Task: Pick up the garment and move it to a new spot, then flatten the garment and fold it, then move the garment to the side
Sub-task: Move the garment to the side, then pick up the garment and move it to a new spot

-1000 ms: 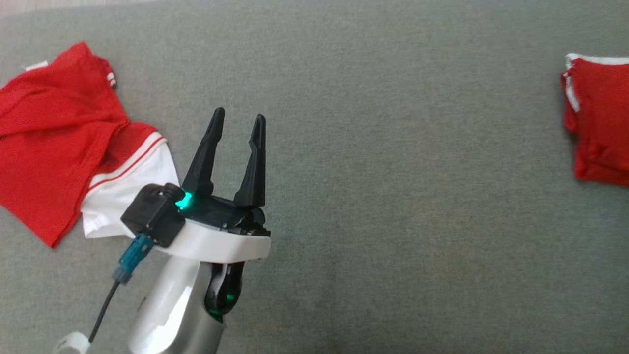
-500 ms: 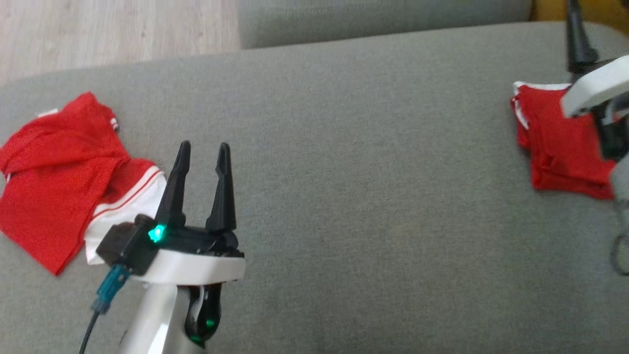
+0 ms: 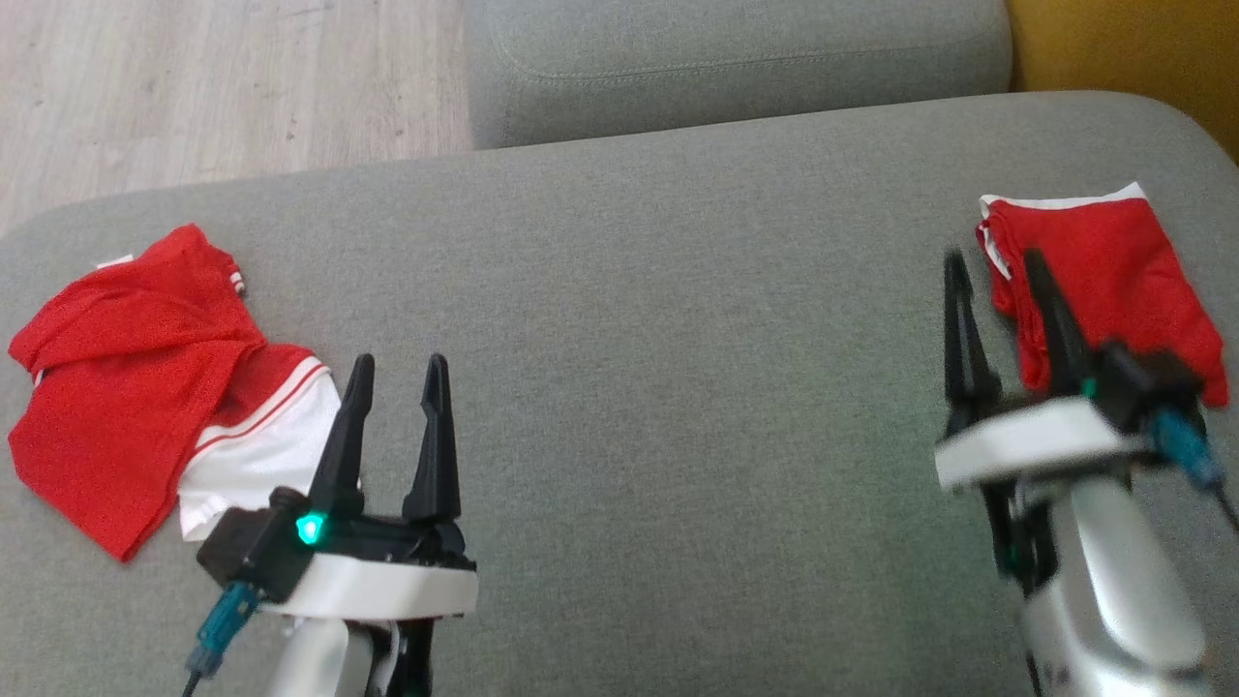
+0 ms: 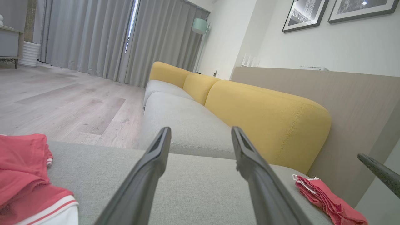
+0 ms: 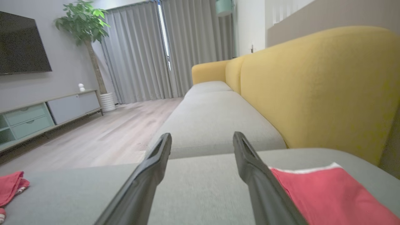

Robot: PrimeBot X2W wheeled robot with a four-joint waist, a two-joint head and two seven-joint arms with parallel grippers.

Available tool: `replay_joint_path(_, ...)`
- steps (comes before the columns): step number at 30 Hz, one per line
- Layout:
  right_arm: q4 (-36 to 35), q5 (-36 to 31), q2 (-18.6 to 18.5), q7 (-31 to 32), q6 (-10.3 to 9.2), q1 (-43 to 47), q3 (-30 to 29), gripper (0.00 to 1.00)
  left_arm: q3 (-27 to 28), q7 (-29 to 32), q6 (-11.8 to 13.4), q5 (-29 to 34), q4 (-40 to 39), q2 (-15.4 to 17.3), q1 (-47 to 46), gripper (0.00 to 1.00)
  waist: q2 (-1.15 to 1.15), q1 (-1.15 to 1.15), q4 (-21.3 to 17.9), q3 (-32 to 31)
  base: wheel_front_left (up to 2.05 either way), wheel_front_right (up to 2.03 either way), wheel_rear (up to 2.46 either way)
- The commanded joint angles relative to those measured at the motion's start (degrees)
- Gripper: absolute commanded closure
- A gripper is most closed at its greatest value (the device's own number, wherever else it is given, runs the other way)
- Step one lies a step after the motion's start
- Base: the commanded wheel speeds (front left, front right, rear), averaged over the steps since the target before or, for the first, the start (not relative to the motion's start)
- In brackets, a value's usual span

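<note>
Two claws hang over our grey cushion, both released, fingers spread and holding nothing. Just left of our left claw lies the crumpled garment, red with a white hem that reaches in beside the claw's base. Just right of our right claw lies the folded garment, its near edge partly behind the right finger.

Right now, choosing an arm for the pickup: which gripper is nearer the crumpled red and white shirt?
Left. The left gripper is just beside the crumpled shirt; the right gripper is across the sofa, by the folded red garment.
</note>
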Motion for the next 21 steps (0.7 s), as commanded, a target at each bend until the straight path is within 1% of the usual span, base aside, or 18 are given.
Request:
replay_joint_path(1,-2.5,-0.2,0.6,-0.8,0.37,-0.5,0.8,0.00,1.7,-0.3,-0.2,0.1,-1.5,0.2,-1.1,0.00,0.00,0.01,0.0,-0.1,0.00,0.00,0.00)
replay_joint_path(4,-4.4,-2.4,1.0,-1.0,0.37,5.0,0.1,0.00,1.5,-0.3,-0.3,-0.2,-1.1,0.2,-0.1,0.00,0.00,0.01,0.1,-0.4,0.00,0.00,0.00)
replay_joint_path(7,-8.3,-1.0,1.0,-1.1,0.37,9.9,0.4,0.00,1.6,-0.3,-0.3,-0.4,-0.8,0.2,1.0,0.00,0.00,0.01,0.0,-0.6,0.00,0.00,0.00)
replay_joint_path(9,-9.5,-0.6,1.0,-1.1,0.37,11.6,0.7,0.00,1.8,-0.3,-0.3,-0.5,-0.7,0.2,1.6,0.00,0.00,0.01,-0.2,-0.7,0.00,0.00,0.00)
replay_joint_path(13,-10.9,-0.8,1.0,-1.1,0.37,12.9,1.3,0.00,1.9,-0.3,-0.3,-0.6,-0.7,0.2,2.0,0.00,0.00,0.01,-0.4,-0.7,0.00,0.00,0.00)
replay_joint_path(21,-11.9,-0.7,1.0,-1.1,0.37,12.6,1.4,0.00,1.9,-0.3,-0.4,-0.6,-1.0,0.2,1.3,0.00,0.00,0.01,-0.4,-0.1,0.00,0.00,0.00)
